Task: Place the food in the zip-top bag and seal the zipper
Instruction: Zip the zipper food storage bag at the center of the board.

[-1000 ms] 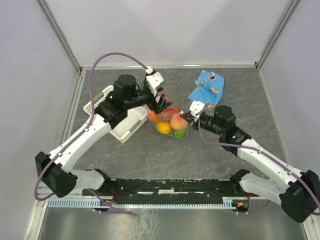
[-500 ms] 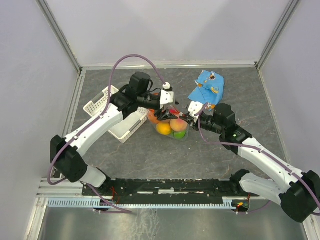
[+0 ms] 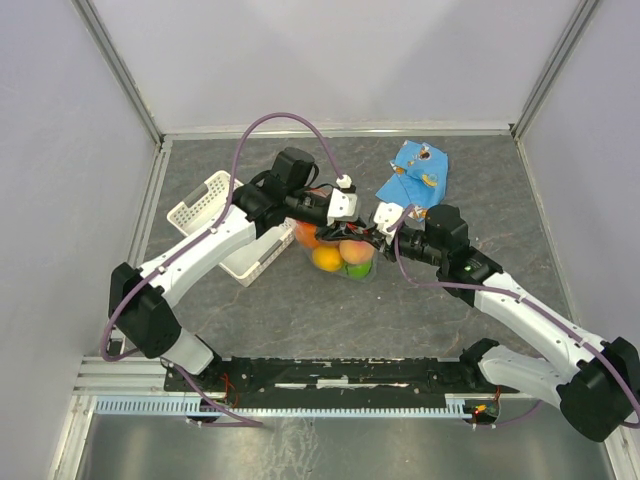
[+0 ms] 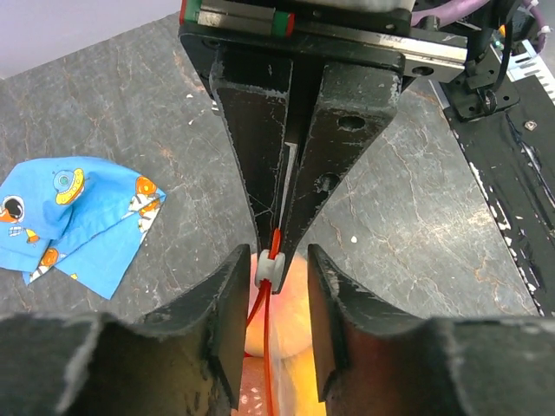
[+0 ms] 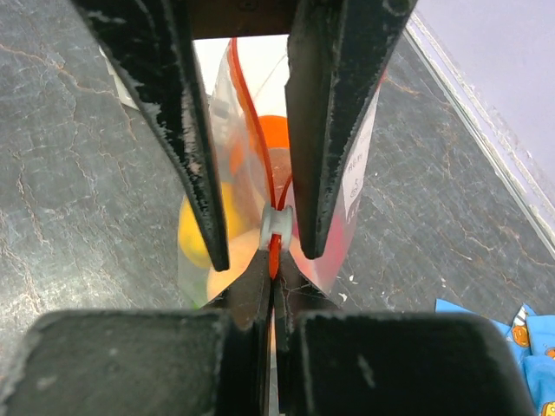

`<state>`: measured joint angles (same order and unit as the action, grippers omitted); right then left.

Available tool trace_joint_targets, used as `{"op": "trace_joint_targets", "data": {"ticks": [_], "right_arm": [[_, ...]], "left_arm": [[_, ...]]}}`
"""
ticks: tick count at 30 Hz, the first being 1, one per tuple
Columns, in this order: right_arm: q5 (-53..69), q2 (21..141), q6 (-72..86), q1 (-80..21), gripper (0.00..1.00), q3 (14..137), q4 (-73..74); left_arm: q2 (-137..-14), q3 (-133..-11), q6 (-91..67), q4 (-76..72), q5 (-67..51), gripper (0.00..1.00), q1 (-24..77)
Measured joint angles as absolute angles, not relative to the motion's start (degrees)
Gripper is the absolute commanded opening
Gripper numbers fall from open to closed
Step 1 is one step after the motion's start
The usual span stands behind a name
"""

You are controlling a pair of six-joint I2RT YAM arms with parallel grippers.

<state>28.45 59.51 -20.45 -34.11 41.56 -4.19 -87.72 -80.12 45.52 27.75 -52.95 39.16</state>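
My right pincer (image 5: 272, 279) is clamped flat on the end of the zipper (image 5: 250, 104), fingers pressed together with the red-orange strip running out from between them. Facing it tip to tip, my left pincer (image 4: 277, 254) stands narrowly parted, straddling the small white slider (image 4: 271, 269). There is a sliver of gap on at least one side, so I judge it brackets the slider and does not squeeze it. Both meet over the top edge of the zip-top bag (image 5: 351, 208), which stands mouth-up in the middle of the worktop (image 3: 300, 320), with the white lattice basket (image 3: 225, 225) to its left and the blue printed cloth (image 3: 415, 172) farther off to the right. The food (image 3: 327, 256) sits inside the bag: orange, peach and green rounds show through the clear plastic, and I see no fruit lying outside it, so the filling looks done. The seal is what remains. The slider sits right at the end my right pincer pins. Beyond it, on my left pincer's side, the strip seems to split into two lines, which I take to mean the mouth is not yet closed along most of its length. As I read it, the slider must be drawn the whole way along the strip while the pinned end is held taut. The main risk is that it slips out from between loosely parted fingers.
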Motion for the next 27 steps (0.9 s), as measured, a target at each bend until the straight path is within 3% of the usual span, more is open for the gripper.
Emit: {"op": "trace_joint_targets", "data": {"ticks": [8,27], "right_arm": [[28.36,59.55,-20.91,-34.11,0.02,41.56,-3.73],[27.94,58.74,-21.30,-32.93,0.02,41.85,-0.78]], "left_arm": [[-87.72,-80.86,46.54,30.22,-52.27,0.09,39.13],[-87.57,-82.00,48.73,36.40,-45.60,0.03,38.22]]}}
